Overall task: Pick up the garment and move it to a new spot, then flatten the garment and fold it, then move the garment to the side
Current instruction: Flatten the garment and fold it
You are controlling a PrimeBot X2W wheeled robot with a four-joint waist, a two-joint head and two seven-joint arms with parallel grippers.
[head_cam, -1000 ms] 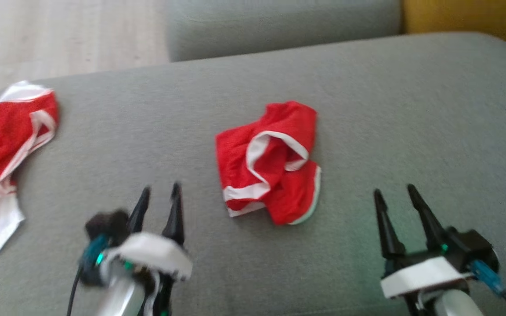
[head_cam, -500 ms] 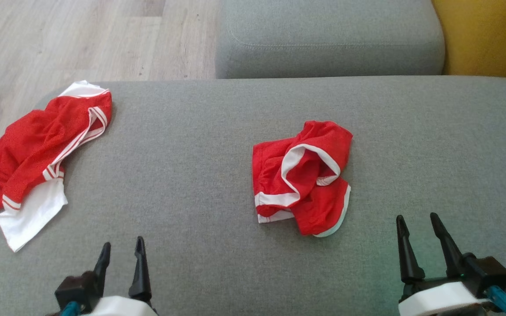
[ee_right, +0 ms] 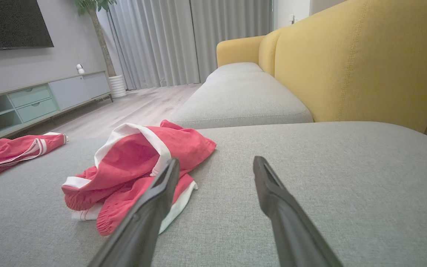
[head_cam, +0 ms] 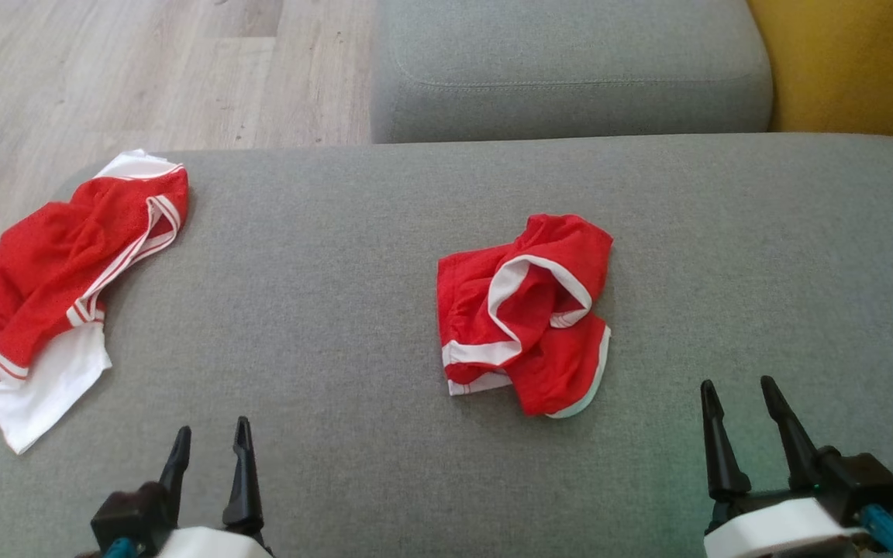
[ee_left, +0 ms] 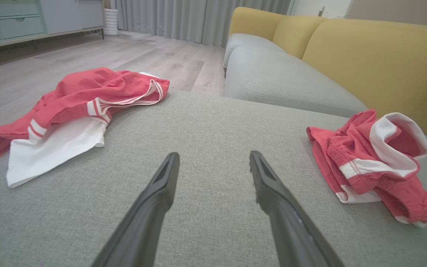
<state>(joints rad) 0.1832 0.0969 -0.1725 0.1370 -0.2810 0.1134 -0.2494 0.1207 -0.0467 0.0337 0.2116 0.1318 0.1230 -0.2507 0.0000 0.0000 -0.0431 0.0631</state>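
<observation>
We held our left gripper at the lower left of the head view. Its two long dark fingers pointed up the frame, spread apart. Its black body and white wrist shell were cut off by the bottom edge. Our right gripper sat at the lower right, a little higher in the frame. Its fingers were likewise parted and leaned slightly left, and a blue connector showed on its right side. In each wrist view, that gripper's two fingers rose from the bottom edge in an open V, tips well apart.
</observation>
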